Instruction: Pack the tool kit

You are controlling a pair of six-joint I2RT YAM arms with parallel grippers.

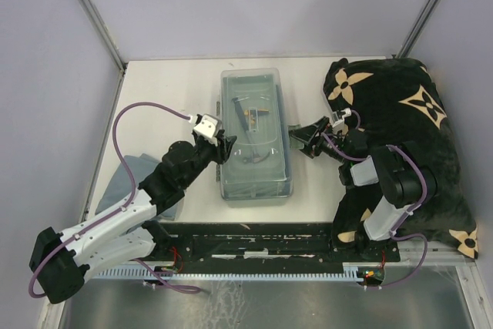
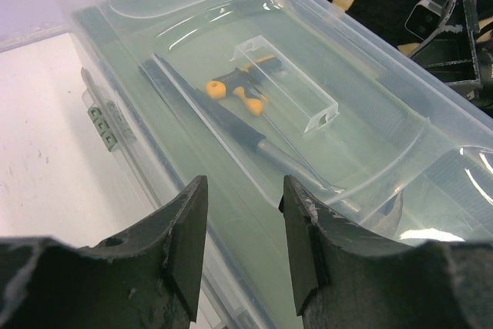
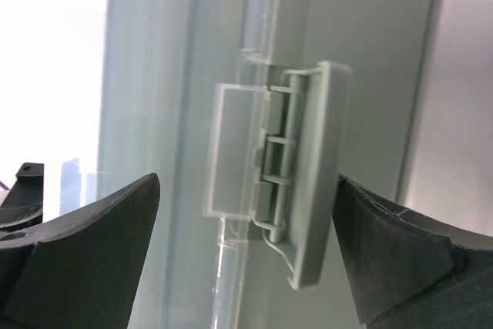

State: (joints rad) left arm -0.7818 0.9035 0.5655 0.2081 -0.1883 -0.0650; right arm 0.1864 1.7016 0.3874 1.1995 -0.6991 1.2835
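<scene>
The pale grey-green toolbox (image 1: 254,138) lies in the middle of the table with its translucent lid down. Orange and black screwdrivers (image 2: 239,86) and other tools show through the lid. My left gripper (image 1: 223,148) is open and empty, its jaws (image 2: 243,190) hovering over the box's left long edge, near the left latch (image 2: 100,122). My right gripper (image 1: 297,141) is open at the box's right side. In the right wrist view its jaws (image 3: 246,182) straddle the right grey-green latch (image 3: 312,175), which stands flipped out from the wall, with the right finger (image 3: 393,252) close to or touching it.
A black blanket with beige flower marks (image 1: 408,113) fills the right side, under and behind my right arm. A folded grey-blue cloth (image 1: 127,179) lies under my left arm. A black rail (image 1: 254,240) runs along the near edge. Grey walls enclose the table.
</scene>
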